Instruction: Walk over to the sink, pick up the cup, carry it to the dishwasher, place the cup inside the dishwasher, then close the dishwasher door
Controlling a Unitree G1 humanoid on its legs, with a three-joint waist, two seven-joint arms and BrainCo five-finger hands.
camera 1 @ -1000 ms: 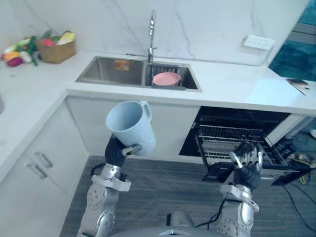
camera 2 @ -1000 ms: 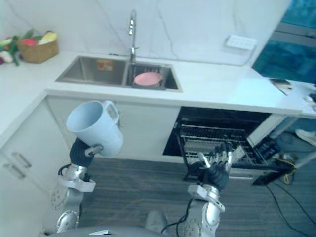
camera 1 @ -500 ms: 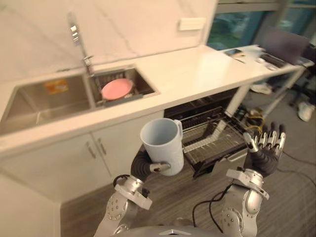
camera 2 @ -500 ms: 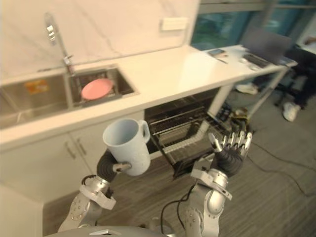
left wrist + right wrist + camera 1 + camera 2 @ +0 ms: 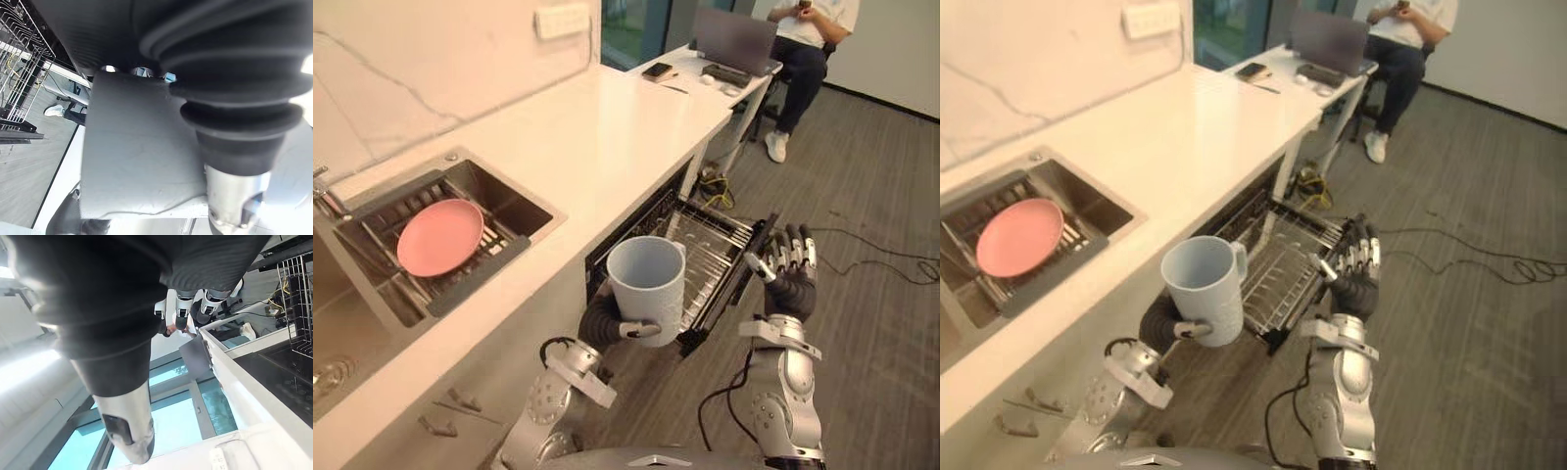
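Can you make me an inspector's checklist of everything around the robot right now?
Surface: white counter with the sink set into it.
Job's things: cup upright, held in front of the dishwasher, which is open; wire rack pulled out, nothing seen in it.
Clutter: pink plate in the sink; phone and laptop at the far end.
Hands: left hand curled round the cup; right hand open, holding nothing, beside the rack.
Cables: a tangle on the floor by the desk leg.
Surroundings: seated person; wall socket.
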